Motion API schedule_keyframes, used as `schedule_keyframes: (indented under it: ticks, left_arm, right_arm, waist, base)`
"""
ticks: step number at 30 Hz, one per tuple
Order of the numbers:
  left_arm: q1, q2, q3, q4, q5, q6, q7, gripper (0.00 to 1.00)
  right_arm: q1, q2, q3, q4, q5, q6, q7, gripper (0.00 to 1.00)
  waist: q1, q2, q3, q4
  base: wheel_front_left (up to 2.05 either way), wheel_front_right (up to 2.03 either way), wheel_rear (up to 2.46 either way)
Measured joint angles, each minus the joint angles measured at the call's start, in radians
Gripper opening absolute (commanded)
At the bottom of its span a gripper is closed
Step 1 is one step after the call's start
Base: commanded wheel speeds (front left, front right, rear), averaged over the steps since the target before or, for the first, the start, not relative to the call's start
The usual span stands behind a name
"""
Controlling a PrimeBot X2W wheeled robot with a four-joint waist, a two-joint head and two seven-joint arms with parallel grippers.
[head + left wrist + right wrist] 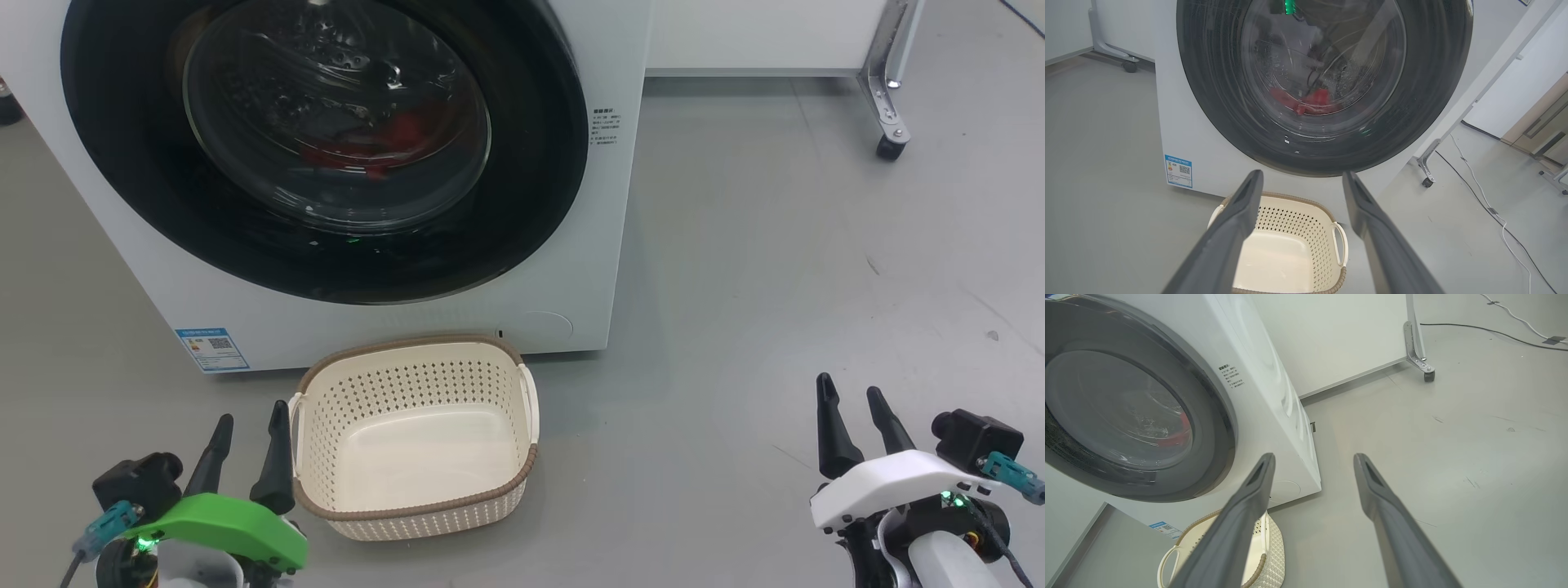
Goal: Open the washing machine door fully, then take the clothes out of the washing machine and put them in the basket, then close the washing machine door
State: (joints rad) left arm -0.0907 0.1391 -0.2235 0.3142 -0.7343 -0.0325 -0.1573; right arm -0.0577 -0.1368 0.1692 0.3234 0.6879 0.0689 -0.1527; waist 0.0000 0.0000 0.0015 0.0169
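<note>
The white washing machine (106, 237) stands ahead with its round black-rimmed door (531, 163) shut. Red clothes (400, 135) show through the glass inside the drum, and again as clothes (1316, 102) in the left wrist view. The cream basket (416, 498) sits empty on the floor right in front of the machine. My left gripper (249, 425) hovers open just left of the basket. Far out on the bare floor to the right, my right gripper (853, 396) is open too. Both hold nothing.
A white panel on a metal leg with a caster (890, 147) stands behind to the right. Cables (1478, 188) run over the grey floor on that side. A blue label (212, 349) marks the machine's lower left corner.
</note>
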Motion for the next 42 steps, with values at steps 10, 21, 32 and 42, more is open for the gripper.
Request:
schedule_keyframes:
  ticks: [10,21,32,42]
  left_arm:
    - [-0.002,0.001,-0.027,0.029,0.108,0.01,-0.03,1.0]
    - [-0.023,0.001,-0.046,0.047,0.231,0.018,-0.066,1.0]
    - [-0.037,-0.001,-0.062,0.067,0.324,0.019,-0.092,1.0]
    - [-0.037,-0.018,-0.038,0.09,0.323,0.019,-0.092,1.0]
  right_arm:
    - [-0.003,0.001,0.02,0.008,-0.11,-0.002,-0.03,1.0]
    - [-0.015,0.002,0.042,0.025,-0.251,-0.002,-0.07,1.0]
    - [-0.016,0.01,0.057,0.041,-0.346,-0.002,-0.092,1.0]
    - [-0.016,0.02,0.031,0.051,-0.346,-0.001,-0.092,1.0]
  waist:
    - [0.0,0.0,-0.001,0.003]
    - [0.0,0.0,0.0,0.005]
    - [0.0,0.0,0.0,0.011]
    - [0.0,0.0,0.001,0.012]
  base:
    - [0.0,0.0,0.0]
    - [0.0,0.0,0.0]
    - [0.0,0.0,0.0]
    - [0.0,0.0,0.0]
